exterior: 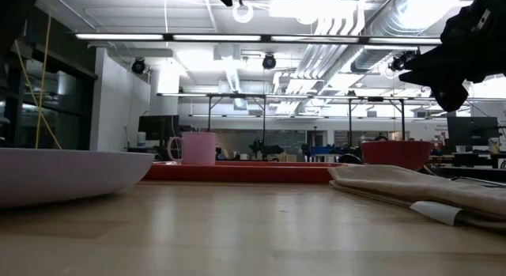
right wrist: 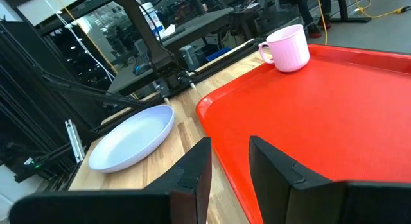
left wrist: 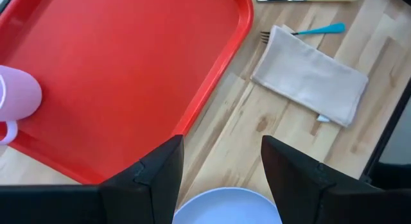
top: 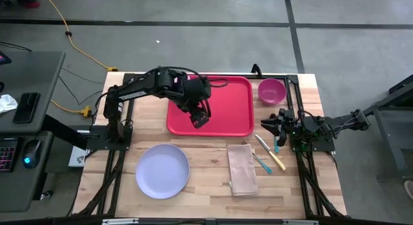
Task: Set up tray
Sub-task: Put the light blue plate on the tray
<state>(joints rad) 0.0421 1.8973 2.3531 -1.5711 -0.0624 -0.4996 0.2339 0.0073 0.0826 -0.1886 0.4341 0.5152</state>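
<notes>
The red tray [top: 226,109] lies flat at the table's far middle. A pink mug [right wrist: 286,48] stands upright on the tray near its far left corner; my left arm hides it in the high view. My left gripper [top: 200,117] hangs open above the tray's near left part, its fingers [left wrist: 157,179] apart over the tray's near rim [left wrist: 212,89]. My right gripper [top: 270,126] waits open just off the tray's right edge, facing the tray [right wrist: 334,102]. The round lavender plate [top: 162,171] rests on the table near the tray.
A beige folded napkin [top: 242,168] lies right of the plate, with a yellow-handled knife [top: 271,153] and a teal fork [top: 263,164] beside it. A pink bowl [top: 271,91] stands at the tray's far right corner. Bare wood shows between plate and tray.
</notes>
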